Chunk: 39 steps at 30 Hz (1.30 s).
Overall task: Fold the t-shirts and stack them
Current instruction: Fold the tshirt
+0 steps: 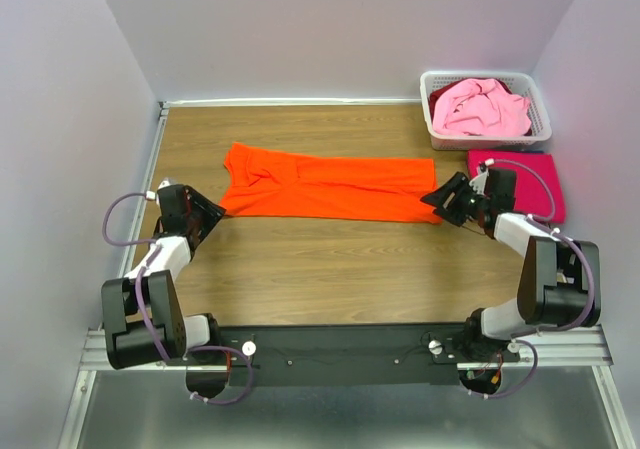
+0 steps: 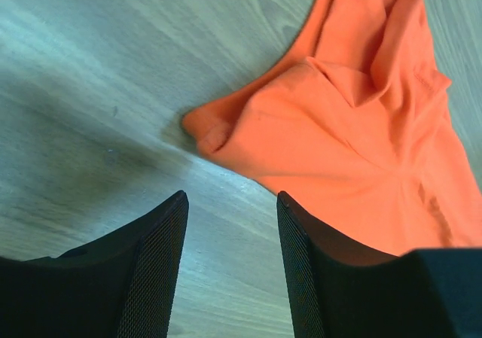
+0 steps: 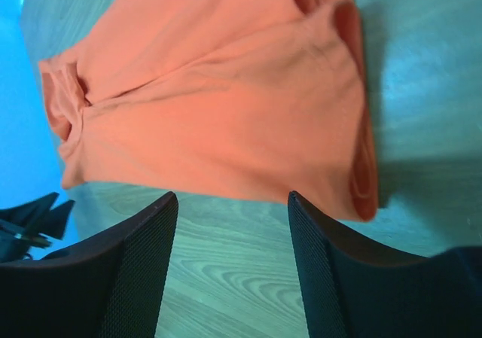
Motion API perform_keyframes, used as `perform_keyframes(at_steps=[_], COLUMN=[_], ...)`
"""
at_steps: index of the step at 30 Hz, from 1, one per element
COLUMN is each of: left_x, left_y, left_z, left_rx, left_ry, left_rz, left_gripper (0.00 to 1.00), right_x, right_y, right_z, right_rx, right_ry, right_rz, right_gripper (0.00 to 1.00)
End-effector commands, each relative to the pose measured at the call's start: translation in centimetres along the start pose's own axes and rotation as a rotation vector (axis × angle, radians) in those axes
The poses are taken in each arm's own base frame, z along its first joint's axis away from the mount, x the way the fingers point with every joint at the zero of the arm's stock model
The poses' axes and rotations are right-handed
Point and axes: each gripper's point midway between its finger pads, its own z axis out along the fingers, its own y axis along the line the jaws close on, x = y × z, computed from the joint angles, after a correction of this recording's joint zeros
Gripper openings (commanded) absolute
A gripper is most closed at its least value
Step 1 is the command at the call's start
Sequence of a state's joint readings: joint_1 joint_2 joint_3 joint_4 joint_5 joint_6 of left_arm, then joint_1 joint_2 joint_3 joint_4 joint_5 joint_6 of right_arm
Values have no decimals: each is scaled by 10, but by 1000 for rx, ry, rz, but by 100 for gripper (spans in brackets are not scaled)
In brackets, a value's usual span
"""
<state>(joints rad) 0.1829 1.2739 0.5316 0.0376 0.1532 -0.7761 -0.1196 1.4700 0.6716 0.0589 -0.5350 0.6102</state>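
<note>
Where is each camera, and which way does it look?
Top camera: high behind the arms, looking down at the table, orange shirt and basket; left arm and right arm show.
Left wrist camera: on the left arm, looking past its open left gripper at one shirt corner.
Right wrist camera: on the right arm, looking past its open right gripper at the shirt's other end.
Shared: all three see the orange shirt.

The top camera sits high at 6 o'clock of the table (image 1: 300,269), facing 12, and takes in all of it. The left wrist camera looks close past the left gripper (image 2: 232,196) at the orange shirt's (image 1: 330,187) 9 o'clock end. The right looks past the right gripper (image 3: 232,195) at its 3 o'clock end. All three views share that shirt.
</note>
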Motion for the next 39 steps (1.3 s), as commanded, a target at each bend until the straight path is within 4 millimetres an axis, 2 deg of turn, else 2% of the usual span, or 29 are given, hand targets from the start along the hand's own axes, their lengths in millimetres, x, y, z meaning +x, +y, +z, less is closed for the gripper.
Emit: perform_keyframes(at_steps=[1,6,14,19,24,30,37,39], left_x=[-7,-1,-4,-3,-4,-8,-7,-6], left_y=[-8,-6,-2,-1,-10,-7,2,6], left_z=[2,12,22,28,29,31,41,43], left_rx=[75,85,70,78,130,148,122,110], left_ry=[-47,-9,-12,3,2,-33,-21,-17], left_rz=[-68,-74,-78,-86,-100,-146,-155,-160], left_gripper=[59,57,52,47,47,47,37,28], right_x=[-3,3,1,7,11,14,22,20], right_y=[8,2,5,-10,-27,-47,-66,-68], right_z=[-4,4,10,17,22,22,21,19], right_rx=[-97,-171,-223,-185,-161,-120,-76,-70], right_ry=[-51,-45,-36,-26,-16,-23,-21,-29], right_rz=[61,135,124,137,174,222,276,286], right_gripper=[66,57,54,53,49,46,43,42])
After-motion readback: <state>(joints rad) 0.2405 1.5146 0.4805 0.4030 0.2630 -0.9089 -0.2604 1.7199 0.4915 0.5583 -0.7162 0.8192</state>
